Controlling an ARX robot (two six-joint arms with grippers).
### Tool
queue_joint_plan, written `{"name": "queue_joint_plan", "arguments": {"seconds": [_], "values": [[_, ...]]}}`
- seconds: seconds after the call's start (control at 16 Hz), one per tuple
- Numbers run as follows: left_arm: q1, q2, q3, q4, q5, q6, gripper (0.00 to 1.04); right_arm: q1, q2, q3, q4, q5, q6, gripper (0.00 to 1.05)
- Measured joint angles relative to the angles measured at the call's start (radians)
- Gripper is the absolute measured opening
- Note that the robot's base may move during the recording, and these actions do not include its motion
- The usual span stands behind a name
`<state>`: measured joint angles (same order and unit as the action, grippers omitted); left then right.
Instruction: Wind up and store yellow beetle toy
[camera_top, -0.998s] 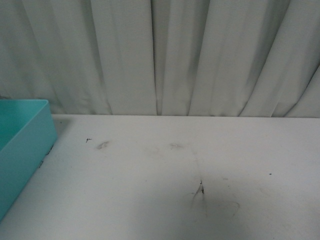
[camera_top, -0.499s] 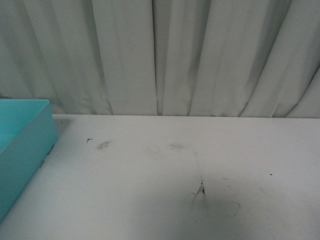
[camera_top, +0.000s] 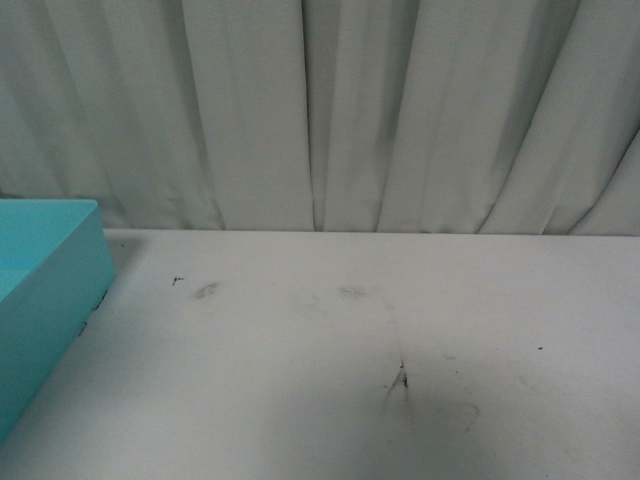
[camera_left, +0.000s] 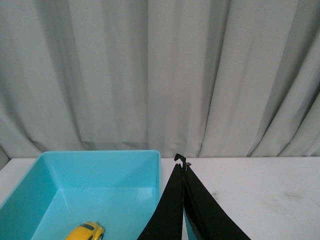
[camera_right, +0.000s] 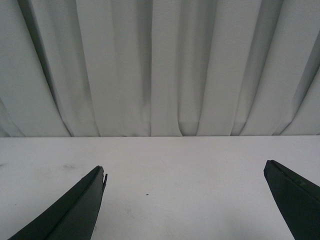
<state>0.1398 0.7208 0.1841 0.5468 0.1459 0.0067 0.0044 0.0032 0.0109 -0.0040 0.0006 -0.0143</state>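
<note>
I see the yellow beetle toy (camera_left: 86, 231) lying on the floor of the teal bin (camera_left: 100, 154), well clear of its curtain-side wall. The bin sits at the tabletop's (camera_top: 330, 330) left edge. My left gripper (camera_left: 182, 165) has its jaws pressed together, holding nothing, and my right gripper (camera_right: 185, 170) is spread wide over bare tabletop.

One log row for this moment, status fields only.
yellow beetle toy: lying in teal bin | left gripper: shut, empty | right gripper: open, empty, over table
</note>
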Motion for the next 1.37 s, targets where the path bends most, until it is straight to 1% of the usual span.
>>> {"name": "queue_joint_plan", "arguments": {"seconds": [0.19,0.25,0.31,0.62,0.69,0.75,1.0,1.25,1.37], "values": [[-0.044,-0.096,-0.072,-0.046,-0.049,0.0,0.02,0.0,0.0,0.0,0.0,0.0,0.0,0.98],[-0.099,-0.135,-0.084,-0.064,-0.118,0.0,0.02,0.0,0.0,0.0,0.0,0.0,0.0,0.98],[-0.146,-0.171,-0.098,-0.083,-0.13,0.0,0.02,0.0,0.0,0.0,0.0,0.0,0.0,0.98],[-0.139,-0.32,-0.142,-0.187,-0.146,-0.001,0.02,0.0,0.0,0.0,0.0,0.0,0.0,0.98],[-0.139,-0.332,-0.17,-0.144,-0.147,-0.001,0.02,0.0,0.0,0.0,0.0,0.0,0.0,0.98],[-0.139,-0.352,-0.174,-0.194,-0.147,-0.001,0.02,0.0,0.0,0.0,0.0,0.0,0.0,0.98],[-0.139,-0.461,-0.174,-0.29,-0.146,-0.001,0.02,0.0,0.0,0.0,0.0,0.0,0.0,0.98],[-0.139,-0.533,-0.174,-0.361,-0.146,-0.001,0.02,0.0,0.0,0.0,0.0,0.0,0.0,0.98],[-0.139,-0.549,-0.174,-0.373,-0.146,-0.001,0.02,0.0,0.0,0.0,0.0,0.0,0.0,0.98]]}}
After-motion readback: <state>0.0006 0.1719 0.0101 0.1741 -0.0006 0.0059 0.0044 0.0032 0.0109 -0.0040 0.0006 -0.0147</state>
